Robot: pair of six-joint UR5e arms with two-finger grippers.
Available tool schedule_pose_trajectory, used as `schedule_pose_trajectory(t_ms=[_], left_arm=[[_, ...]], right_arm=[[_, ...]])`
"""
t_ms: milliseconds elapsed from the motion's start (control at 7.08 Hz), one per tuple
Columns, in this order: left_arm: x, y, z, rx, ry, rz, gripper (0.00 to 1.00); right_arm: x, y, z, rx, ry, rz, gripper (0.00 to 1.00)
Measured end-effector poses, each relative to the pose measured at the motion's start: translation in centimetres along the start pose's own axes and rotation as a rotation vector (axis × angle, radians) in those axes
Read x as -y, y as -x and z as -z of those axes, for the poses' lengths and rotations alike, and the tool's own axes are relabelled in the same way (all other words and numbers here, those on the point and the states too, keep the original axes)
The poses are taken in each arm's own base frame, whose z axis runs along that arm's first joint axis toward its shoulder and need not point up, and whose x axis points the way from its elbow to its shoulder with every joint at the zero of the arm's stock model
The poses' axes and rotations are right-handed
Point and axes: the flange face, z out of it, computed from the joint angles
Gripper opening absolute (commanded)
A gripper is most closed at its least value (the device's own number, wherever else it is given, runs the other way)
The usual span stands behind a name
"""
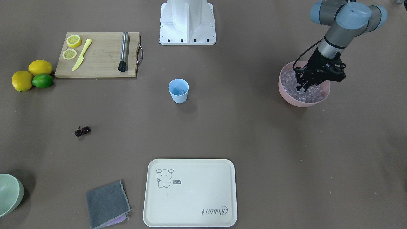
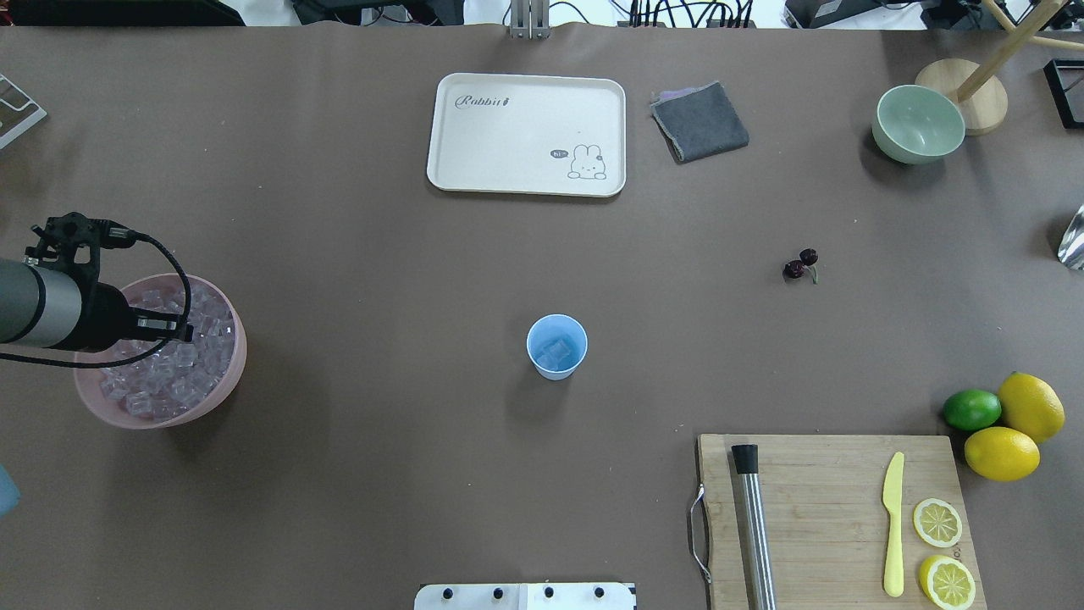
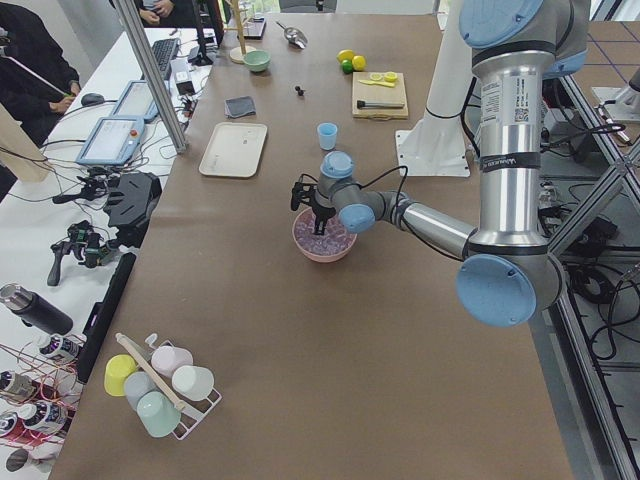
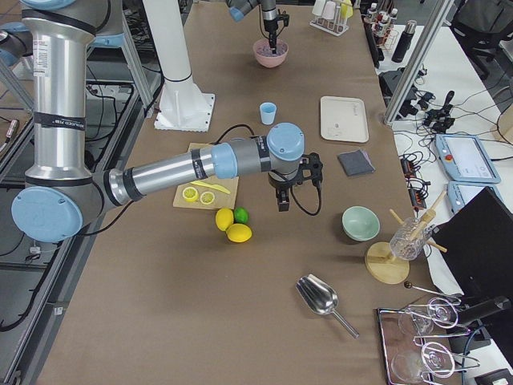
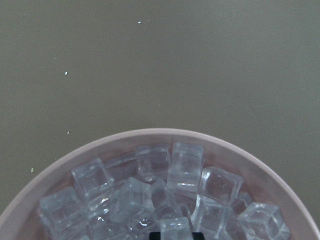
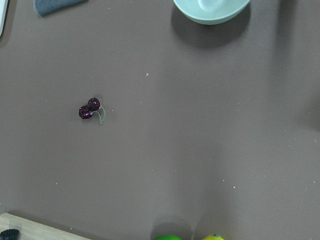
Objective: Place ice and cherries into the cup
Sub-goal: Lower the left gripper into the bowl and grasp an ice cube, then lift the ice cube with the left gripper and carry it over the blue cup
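Now: left jaws down in the ice bowl

Left jaws are sunk tips-down into the ice (image 5: 185, 165). The wrist view shows dark tips either side of one cube (image 5: 175, 227) at the frame's bottom edge. They straddle it; whether they pinch it, cannot tell.

The ice is piled in the pink bowl (image 1: 305, 103), on the bench (image 2: 381, 254) at the robot's left end. Step in hand, as judged: pick one cube for the cup (image 2: 556, 346).

To do it well:
- Close on a single cube's flat faces, not a corner, since smooth cubes likely squirt out.
- Lift straight up so neighbours drop off and the bowl isn't dragged.
- Carry it over the cup and release low, centred on the mouth; the cup looks light and narrow and could tip if knocked.

The cup stands upright mid-bench, well apart from the bowl, with at least one cube showing inside. Cherries (image 6: 89, 108) lie on bare bench, well apart from the cup, not yet in it. Right jaws show only in the side view, hanging over the bench near the lemons (image 4: 239, 233); open or closed, cannot tell.
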Motion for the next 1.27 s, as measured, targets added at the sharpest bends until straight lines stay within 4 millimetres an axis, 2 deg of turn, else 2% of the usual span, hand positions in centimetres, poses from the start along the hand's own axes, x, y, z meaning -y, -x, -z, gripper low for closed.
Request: schedule_pose_trajectory(t_ms=[282, 424, 706, 847, 988, 1271], left_arm=[[1.4, 0.9, 2.6, -0.017, -0.035, 0.026, 0.00], [2.2, 1.8, 4.6, -0.027, -0.060, 0.048, 0.00], [4.0, 3.0, 9.9, -0.057, -0.139, 0.093, 0.00], [4.7, 2.8, 11.9, -0.077, -0.175, 0.116, 0.00], [5.7, 1.3, 13.3, -0.120, -0.199, 0.139, 0.00], [8.9, -4.9, 15.0, -0.242, -0.217, 0.187, 0.00]], right_arm=[[0.3, 0.3, 0.2, 0.001, -0.005, 0.008, 1.00], [0.5, 0.5, 0.3, 0.001, -0.008, 0.013, 1.00], [0.7, 0.8, 0.5, -0.003, -0.013, 0.020, 1.00], [0.7, 0.8, 0.5, -0.006, -0.014, 0.022, 1.00], [0.6, 0.8, 0.5, -0.006, -0.014, 0.021, 1.00], [0.6, 0.8, 0.6, -0.006, -0.016, 0.020, 1.00]])
